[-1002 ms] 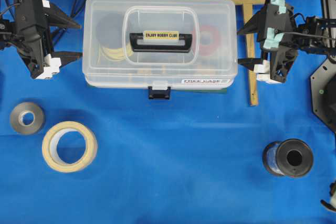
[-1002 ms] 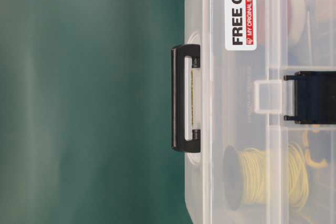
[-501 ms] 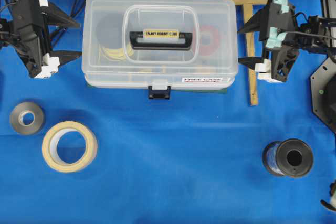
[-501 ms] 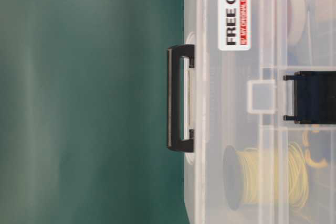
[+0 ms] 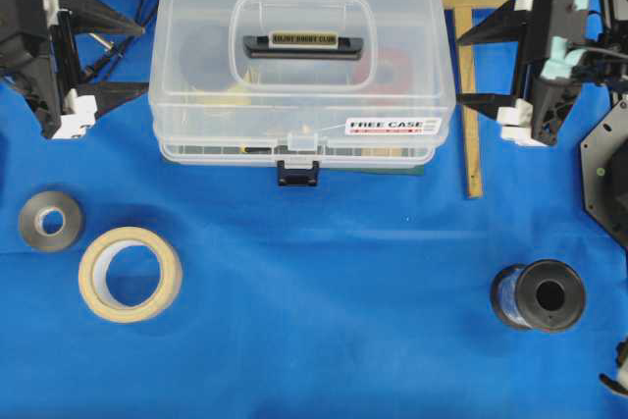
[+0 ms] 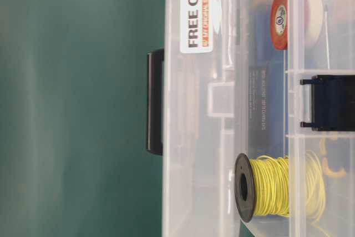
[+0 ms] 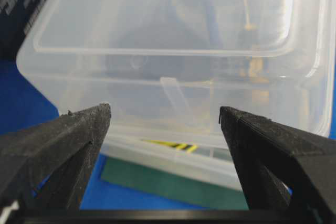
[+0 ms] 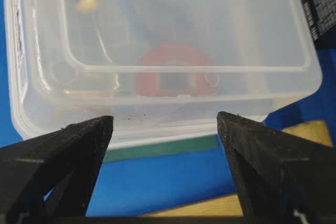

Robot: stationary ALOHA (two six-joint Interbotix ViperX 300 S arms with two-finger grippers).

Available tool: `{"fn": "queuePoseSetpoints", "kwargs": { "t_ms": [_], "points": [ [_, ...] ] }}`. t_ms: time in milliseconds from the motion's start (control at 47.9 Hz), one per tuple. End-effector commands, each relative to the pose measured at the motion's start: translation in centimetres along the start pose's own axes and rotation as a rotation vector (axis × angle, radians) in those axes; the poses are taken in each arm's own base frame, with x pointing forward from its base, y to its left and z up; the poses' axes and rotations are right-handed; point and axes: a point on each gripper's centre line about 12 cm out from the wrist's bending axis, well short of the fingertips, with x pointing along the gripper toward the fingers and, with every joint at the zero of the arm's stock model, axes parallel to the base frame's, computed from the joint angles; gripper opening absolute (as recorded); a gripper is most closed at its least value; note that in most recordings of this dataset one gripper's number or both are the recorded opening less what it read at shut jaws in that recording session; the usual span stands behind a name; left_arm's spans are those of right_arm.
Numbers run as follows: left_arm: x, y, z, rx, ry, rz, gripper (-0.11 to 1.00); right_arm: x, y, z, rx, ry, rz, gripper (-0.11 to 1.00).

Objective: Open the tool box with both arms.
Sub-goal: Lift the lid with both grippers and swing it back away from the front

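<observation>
Though latch hangs down, clear tool box (image 5: 299, 76), lid ajar

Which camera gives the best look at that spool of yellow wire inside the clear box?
The table-level view: the yellow wire spool shows sharply through the gap under the raised lid. Overhead, only a faint yellowish blur shows through the lid. The two wrist views show no clear spool, only hazy shapes.

The tool box (image 5: 299, 76), a clear plastic case, is being seen at the desk's far middle with its lid raised off the base at the front, black handle (image 5: 302, 43) lying flat on top, dark latch (image 5: 297, 173) hanging unfastened.
</observation>
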Motion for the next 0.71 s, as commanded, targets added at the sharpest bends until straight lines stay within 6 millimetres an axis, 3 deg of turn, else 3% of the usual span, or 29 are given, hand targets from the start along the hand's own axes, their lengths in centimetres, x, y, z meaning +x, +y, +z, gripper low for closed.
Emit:
{"fn": "queuePoseSetpoints", "kwargs": {
  "t_ms": [0,689],
  "points": [
    [-0.5,-0.3,2.9,-0.001,-0.128,-0.010,0.91,-0.8,0.2,2.3,0.008,-0.100,0.010,0.82],
    [-0.7,1.9,3.7,-0.019,-0.201,0.078,0.91,-1.6,-2.5,3.3,0.060,-0.186,-0.088,0.82]
  ]
}}
